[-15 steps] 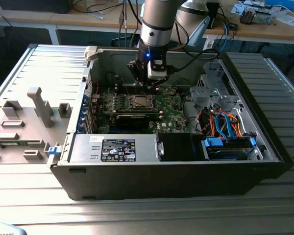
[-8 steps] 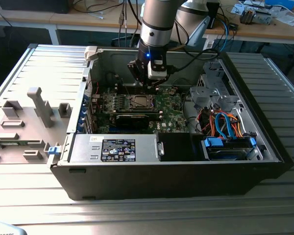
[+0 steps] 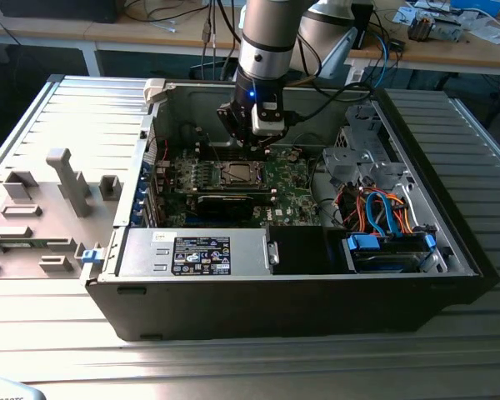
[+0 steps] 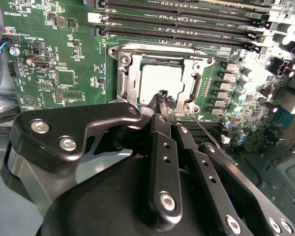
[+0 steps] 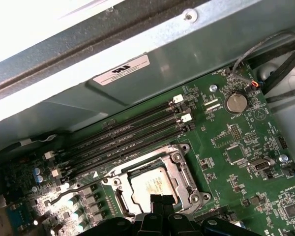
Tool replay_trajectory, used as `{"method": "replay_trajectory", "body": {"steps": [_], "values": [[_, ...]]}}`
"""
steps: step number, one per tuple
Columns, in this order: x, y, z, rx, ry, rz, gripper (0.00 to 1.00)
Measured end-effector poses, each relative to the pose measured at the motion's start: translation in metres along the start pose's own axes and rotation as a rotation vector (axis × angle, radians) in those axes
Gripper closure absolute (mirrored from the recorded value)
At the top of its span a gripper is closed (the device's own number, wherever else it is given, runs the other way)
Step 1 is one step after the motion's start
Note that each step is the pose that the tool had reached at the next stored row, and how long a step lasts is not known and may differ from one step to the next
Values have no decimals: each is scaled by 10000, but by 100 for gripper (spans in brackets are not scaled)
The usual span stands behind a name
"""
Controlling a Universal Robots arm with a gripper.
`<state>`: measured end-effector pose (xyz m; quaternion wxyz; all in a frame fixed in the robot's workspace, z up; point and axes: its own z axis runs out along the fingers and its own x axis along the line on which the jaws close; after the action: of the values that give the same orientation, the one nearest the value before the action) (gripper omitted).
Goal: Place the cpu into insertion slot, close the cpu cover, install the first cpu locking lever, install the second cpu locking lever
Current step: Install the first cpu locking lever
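Note:
The cpu (image 4: 155, 78) lies flat in the insertion slot (image 4: 125, 61) on the green motherboard, its silvery top showing through the window of the cpu cover (image 4: 132, 78), which is folded down around it. In the first wrist view the cpu (image 5: 148, 184) and cover (image 5: 182, 172) sit just beyond my fingertips. My gripper (image 4: 164, 97) is shut with nothing between its fingers, its tips at the edge of the cover. A thin wire locking lever (image 4: 214, 142) slants up from one socket corner, unlatched. In the exterior view my gripper (image 3: 255, 147) hangs just above the slot (image 3: 236, 173).
Long black memory slots (image 5: 132, 130) flank the socket on both sides. A coin battery (image 5: 234, 102) and small connectors lie further along the board. The grey case wall (image 5: 137, 44) stands close behind. A power supply (image 3: 196, 252) and a drive cage with blue cables (image 3: 383, 217) fill the case.

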<state>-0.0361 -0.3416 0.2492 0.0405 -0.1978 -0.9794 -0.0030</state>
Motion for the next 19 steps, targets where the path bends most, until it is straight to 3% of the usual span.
{"method": "replay_trajectory", "body": {"steps": [19], "values": [[0, 0, 0, 16, -2, -207, 89]]}}
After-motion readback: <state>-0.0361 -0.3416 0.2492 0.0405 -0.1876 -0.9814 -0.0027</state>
